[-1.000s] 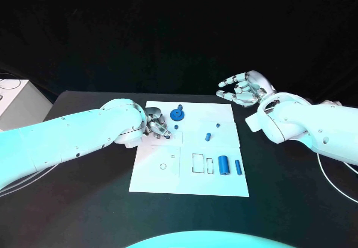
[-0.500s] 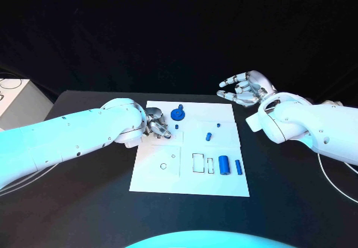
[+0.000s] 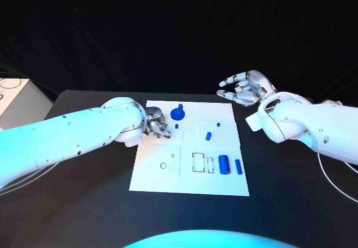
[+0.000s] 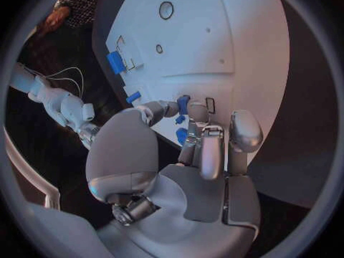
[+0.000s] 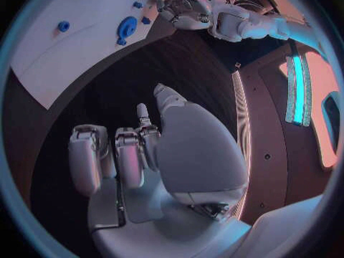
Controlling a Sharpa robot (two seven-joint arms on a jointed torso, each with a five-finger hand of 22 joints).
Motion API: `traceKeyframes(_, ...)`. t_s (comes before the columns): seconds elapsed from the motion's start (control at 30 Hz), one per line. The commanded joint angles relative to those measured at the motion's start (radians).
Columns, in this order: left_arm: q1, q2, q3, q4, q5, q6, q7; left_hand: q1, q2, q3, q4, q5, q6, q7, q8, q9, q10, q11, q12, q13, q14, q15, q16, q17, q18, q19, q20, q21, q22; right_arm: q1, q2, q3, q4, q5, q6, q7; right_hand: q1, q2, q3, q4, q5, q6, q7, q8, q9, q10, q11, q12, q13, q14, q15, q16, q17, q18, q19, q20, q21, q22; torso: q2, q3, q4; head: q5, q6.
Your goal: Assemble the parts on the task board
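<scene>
Covering most of the scene, a black tabletop (image 3: 82,206) is seen, with the flat white rectangular task board (image 3: 187,181) laid at its middle. From the left edge of the head view a white left arm (image 3: 67,139) is extended to the board's far-left part, while a white right arm (image 3: 313,126) is held off the board's far-right corner, above the bare tabletop.

The silver left hand (image 3: 158,125) is lowered onto the board; in the left wrist view its fingers (image 4: 203,133) are seen drawn together around a small blue peg-like part (image 4: 183,104) at their tips, which seems to be pinched there. The silver right hand (image 3: 244,88) is raised clear of the board, its fingers (image 5: 128,155) spread and loosely curled, with nothing held.

On the board, a round blue gear-shaped part (image 3: 177,113) is set just beside the left hand. A large blue cylinder (image 3: 223,166) and a thinner blue rod (image 3: 238,166) are laid side by side near the board's right edge. A short blue pin (image 3: 209,136) lies between these and the gear, and a tiny blue stud (image 3: 218,124) is placed beyond it.
</scene>
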Motion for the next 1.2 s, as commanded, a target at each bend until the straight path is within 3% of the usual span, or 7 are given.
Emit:
traceKeyframes(0.03, -0.003, 0.01, -0.002, -0.007, -0.003, 0.042, -0.001, 0.005, 0.009, 0.222, -0.219, 0.003, 0.005, 0.0, 0.003, -0.003, 0.009, -0.015, -0.002, -0.001, 0.072, -0.006, 0.0, 0.185, -0.007, 0.007, -0.002, 0.004, 0.001, 0.0, 0.001, 0.0, 0.0, 0.0, 0.005, 0.003, -0.012, 0.0, 0.004, 0.002, -0.006, -0.006, -0.001, 0.004, 0.0, -0.005, -0.003, -0.002, 0.161, 0.103, -0.001, 0.0, 0.252, 0.017, 0.053, 0.0, -0.003, 0.16, 0.001, 0.0, -0.0011, 0.0, -0.003)
traceKeyframes(0.27, -0.004, 0.024, -0.004, -0.022, -0.001, 0.063, -0.01, 0.005, 0.01, 0.222, -0.219, 0.003, 0.005, 0.0, 0.003, -0.003, 0.006, -0.015, -0.005, -0.006, 0.07, -0.006, -0.002, 0.181, -0.006, 0.004, -0.002, 0.002, -0.004, 0.0, 0.001, 0.0, -0.001, 0.0, 0.005, 0.002, -0.012, 0.0, 0.004, 0.002, -0.006, -0.006, -0.001, 0.004, 0.0, -0.005, -0.003, -0.002, 0.161, 0.103, -0.001, 0.0, 0.252, 0.017, 0.053, 0.0, -0.003, 0.16, 0.001, 0.0005, -0.0024, 0.001, -0.008)
traceKeyframes(0.3, -0.004, 0.026, -0.005, -0.024, 0.0, 0.065, -0.011, 0.005, 0.01, 0.222, -0.219, 0.003, 0.005, 0.0, 0.002, -0.003, 0.006, -0.014, -0.005, -0.007, 0.07, -0.006, -0.002, 0.18, -0.006, 0.005, -0.002, 0.003, -0.003, 0.0, 0.001, 0.0, -0.001, 0.0, 0.005, 0.002, -0.012, 0.0, 0.004, 0.002, -0.006, -0.006, -0.001, 0.004, 0.0, -0.005, -0.003, -0.002, 0.161, 0.103, -0.001, 0.0, 0.252, 0.017, 0.053, 0.0, -0.003, 0.16, 0.0, 0.0003, 0.0001, -0.001, -0.011)
traceKeyframes(0.9, -0.006, 0.048, -0.006, -0.04, 0.008, 0.078, -0.016, -0.006, 0.011, 0.212, -0.21, -0.008, 0.0, 0.003, -0.002, -0.002, -0.003, -0.012, -0.019, -0.022, 0.068, -0.004, -0.005, 0.176, -0.004, -0.005, -0.001, -0.004, -0.016, 0.0, 0.0, 0.0, -0.001, 0.001, 0.006, 0.002, -0.015, 0.0, 0.007, 0.001, -0.011, -0.007, 0.0, 0.005, 0.0, -0.007, -0.003, -0.005, 0.158, 0.102, -0.001, -0.001, 0.251, 0.017, 0.052, 0.0, -0.005, 0.158, -0.001, 0.0006, 0.0, -0.005, -0.013)
traceKeyframes(1.03, -0.007, 0.047, -0.006, -0.043, 0.008, 0.065, -0.016, -0.02, 0.012, 0.167, -0.194, -0.02, -0.013, 0.003, 0.001, 0.008, -0.01, -0.011, -0.032, -0.038, 0.062, -0.001, -0.012, 0.163, -0.003, -0.014, 0.003, -0.015, -0.028, 0.0, 0.0, 0.0, -0.001, 0.003, 0.006, 0.003, -0.016, -0.001, 0.007, 0.001, -0.011, -0.008, 0.0, 0.005, 0.0, -0.008, -0.003, -0.006, 0.157, 0.102, -0.001, -0.002, 0.25, 0.018, 0.052, 0.0, -0.006, 0.157, -0.001, 0.0007, 0.0007, -0.006, -0.009)
traceKeyframes(1.13, -0.007, 0.044, -0.007, -0.044, 0.009, 0.052, -0.016, -0.041, 0.016, 0.11, -0.163, -0.026, -0.03, -0.004, 0.005, 0.02, -0.014, -0.014, -0.043, -0.05, 0.058, -0.001, -0.017, 0.155, 0.0, -0.022, 0.005, -0.029, -0.045, 0.0, 0.0, 0.0, -0.001, 0.004, 0.006, 0.004, -0.016, -0.001, 0.007, 0.001, -0.011, -0.008, 0.0, 0.005, 0.0, -0.01, -0.003, -0.007, 0.156, 0.101, -0.001, -0.003, 0.248, 0.019, 0.05, 0.0, -0.009, 0.154, -0.001, 0.0, 0.0005, -0.007, -0.007)
traceKeyframes(1.2, -0.007, 0.041, -0.007, -0.044, 0.009, 0.047, -0.016, -0.07, 0.017, 0.055, -0.121, -0.03, -0.035, -0.008, -0.002, 0.018, -0.017, -0.016, -0.042, -0.052, 0.056, -0.001, -0.02, 0.151, 0.001, -0.027, 0.004, -0.041, -0.059, 0.0, 0.0, 0.0, -0.001, 0.005, 0.007, 0.005, -0.017, -0.001, 0.007, 0.002, -0.011, -0.008, 0.0, 0.005, 0.0, -0.012, -0.003, -0.01, 0.154, 0.101, -0.001, -0.005, 0.245, 0.019, 0.049, 0.0, -0.012, 0.151, -0.001, -0.0002, 0.0002, -0.006, -0.006)
